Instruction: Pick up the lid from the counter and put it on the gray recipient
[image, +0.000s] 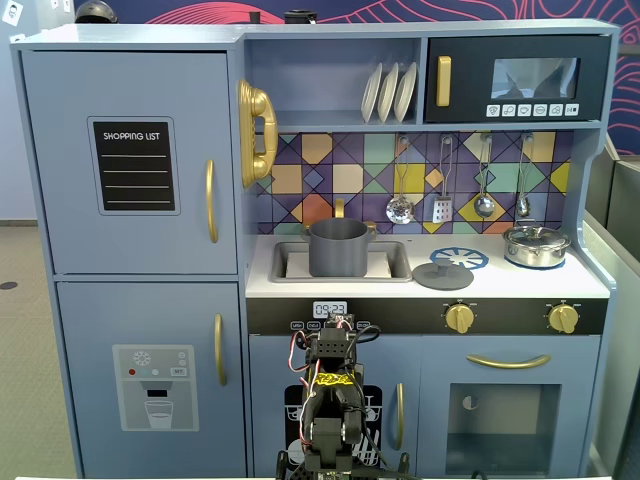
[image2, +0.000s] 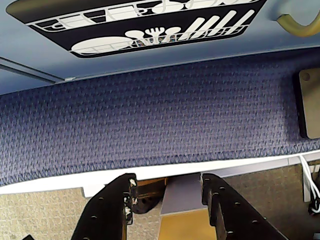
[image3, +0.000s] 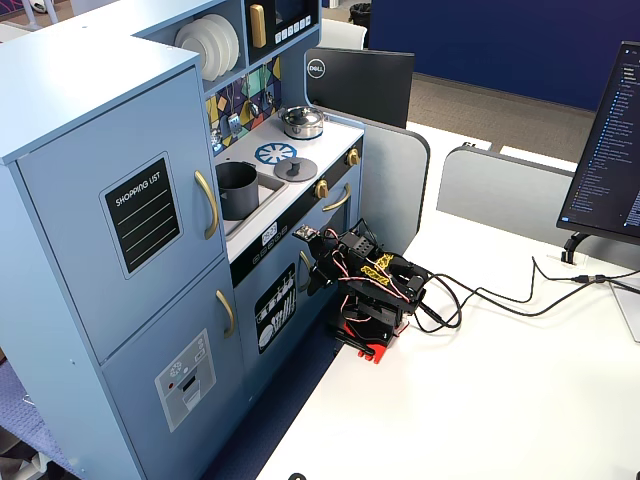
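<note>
The lid (image: 443, 273), a flat dark-gray disc with a small knob, lies on the white counter beside the blue burner print; in the other fixed view the lid (image3: 295, 168) is just right of the sink. The gray recipient (image: 338, 247) stands in the sink with no cover on it, and shows again as a dark pot (image3: 236, 190). My arm (image: 330, 395) is folded low in front of the kitchen's lower doors, well below the counter. In the wrist view my gripper (image2: 168, 182) is open and empty, looking down at blue carpet.
A shiny silver pot (image: 536, 245) with its own lid sits at the counter's right end. Utensils (image: 400, 208) hang on the backsplash and plates (image: 388, 92) stand on the shelf. The arm's base sits on a white desk (image3: 480, 400) with cables (image3: 500, 296) and monitors nearby.
</note>
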